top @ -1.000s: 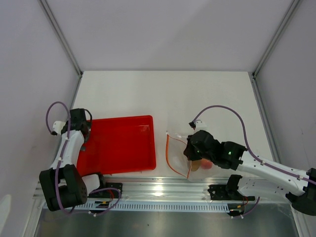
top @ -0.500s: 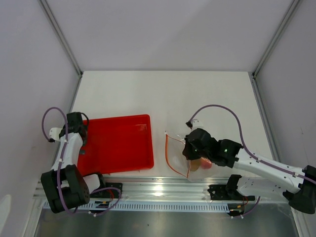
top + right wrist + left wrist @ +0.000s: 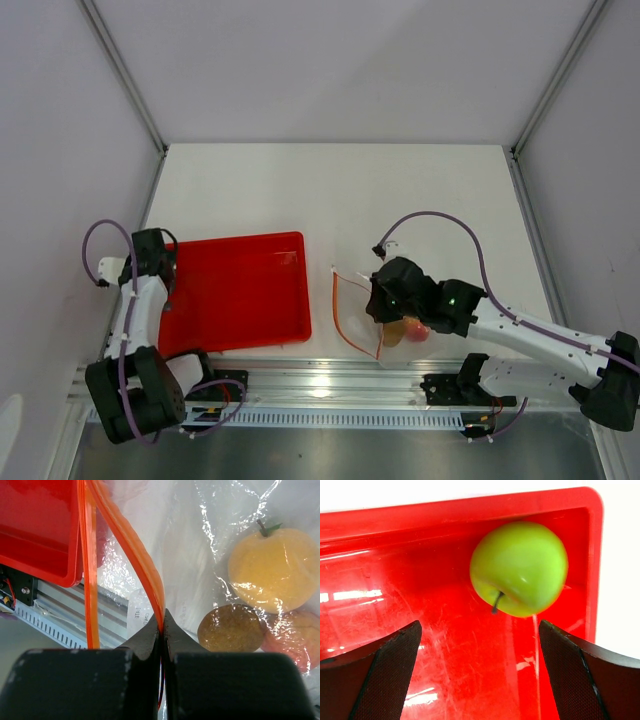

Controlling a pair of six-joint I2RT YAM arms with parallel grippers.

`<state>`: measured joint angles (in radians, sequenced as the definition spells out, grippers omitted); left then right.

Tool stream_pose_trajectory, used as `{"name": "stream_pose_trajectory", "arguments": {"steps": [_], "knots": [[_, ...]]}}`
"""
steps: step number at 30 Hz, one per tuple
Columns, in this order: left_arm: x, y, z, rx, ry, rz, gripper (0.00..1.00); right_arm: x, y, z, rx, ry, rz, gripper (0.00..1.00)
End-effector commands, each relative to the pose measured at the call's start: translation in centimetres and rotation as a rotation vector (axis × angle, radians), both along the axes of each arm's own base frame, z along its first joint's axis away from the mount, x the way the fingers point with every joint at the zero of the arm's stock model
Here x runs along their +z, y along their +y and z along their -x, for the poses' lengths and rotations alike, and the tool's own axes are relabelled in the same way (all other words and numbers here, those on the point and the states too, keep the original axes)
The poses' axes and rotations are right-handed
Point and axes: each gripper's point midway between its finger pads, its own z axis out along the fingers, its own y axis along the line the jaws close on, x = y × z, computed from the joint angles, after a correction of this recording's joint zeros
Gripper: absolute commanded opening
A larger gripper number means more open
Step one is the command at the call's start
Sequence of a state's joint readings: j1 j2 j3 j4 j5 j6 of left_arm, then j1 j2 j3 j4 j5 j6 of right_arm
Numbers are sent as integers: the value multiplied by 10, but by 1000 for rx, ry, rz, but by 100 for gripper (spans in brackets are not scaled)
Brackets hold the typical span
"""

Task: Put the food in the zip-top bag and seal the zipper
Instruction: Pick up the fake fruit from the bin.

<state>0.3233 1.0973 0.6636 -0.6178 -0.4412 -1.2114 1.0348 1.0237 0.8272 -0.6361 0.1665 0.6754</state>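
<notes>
The green apple [image 3: 519,569] lies in a corner of the red tray [image 3: 445,510]. My left gripper [image 3: 479,630] is open just short of the apple, a finger on either side, and is at the tray's left end in the top view [image 3: 152,258], where the apple is hidden. My right gripper [image 3: 162,625] is shut on the zipper [image 3: 150,580] of the clear zip-top bag [image 3: 200,540]. The bag's mouth stands open. Inside lie the yellow-orange fruit [image 3: 275,575], the brown one [image 3: 231,628] and the peach [image 3: 295,645]. The top view shows the bag [image 3: 358,300] and right gripper [image 3: 382,300].
The red tray [image 3: 240,320] sits left of the bag near the table's front edge. A metal rail [image 3: 320,385] runs along the front, just under the bag. White walls close in the table on the left, back and right.
My left gripper has shifted slightly left and nearer at the tray's left end. My right gripper has pulled the bag's zipper edge a little to the left.
</notes>
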Motion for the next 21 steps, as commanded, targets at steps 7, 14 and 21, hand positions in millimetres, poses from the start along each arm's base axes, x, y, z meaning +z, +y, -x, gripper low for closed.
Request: {"name": "stream_pose_trajectory", "arguments": {"steps": [7, 14, 21], "knots": [[19, 14, 8, 53, -5, -63, 100, 8, 8, -5, 13, -22, -34, 0], [12, 20, 2, 71, 53, -44, 100, 6, 9, -9, 28, -20, -32, 0], [22, 24, -12, 69, 24, -47, 100, 2, 12, -18, 52, -2, -26, 0]]}}
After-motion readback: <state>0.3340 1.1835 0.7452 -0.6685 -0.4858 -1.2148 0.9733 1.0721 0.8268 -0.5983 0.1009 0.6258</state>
